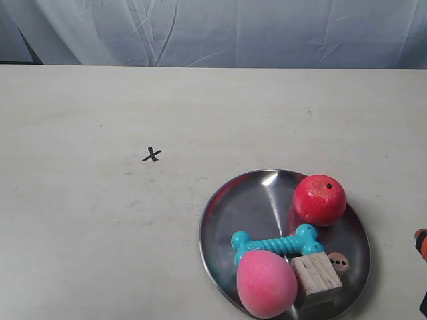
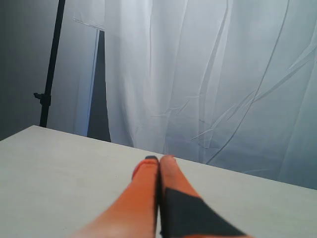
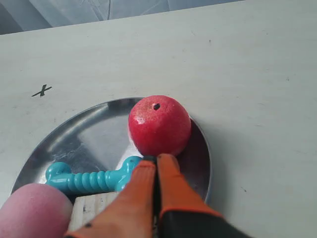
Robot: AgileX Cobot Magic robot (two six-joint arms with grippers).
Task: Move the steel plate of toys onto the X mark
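Orange right tool [image 3: 156, 159] pressed together, empty, tips over steel plate [image 3: 89, 134], just beside red ball [image 3: 159, 125]. Same for left tool [image 2: 159, 159], above desk [image 2: 59, 168]. On plate, teal bone [image 1: 277, 243] lies crosswise between ball and pink egg [image 1: 265, 283], cube [image 1: 315, 277], die [image 1: 339, 263]. X mark [image 1: 152, 155] well apart, desk surface between.

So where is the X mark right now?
In the exterior view the X mark sits on the table left of centre, up-left of the steel plate and apart from its rim.
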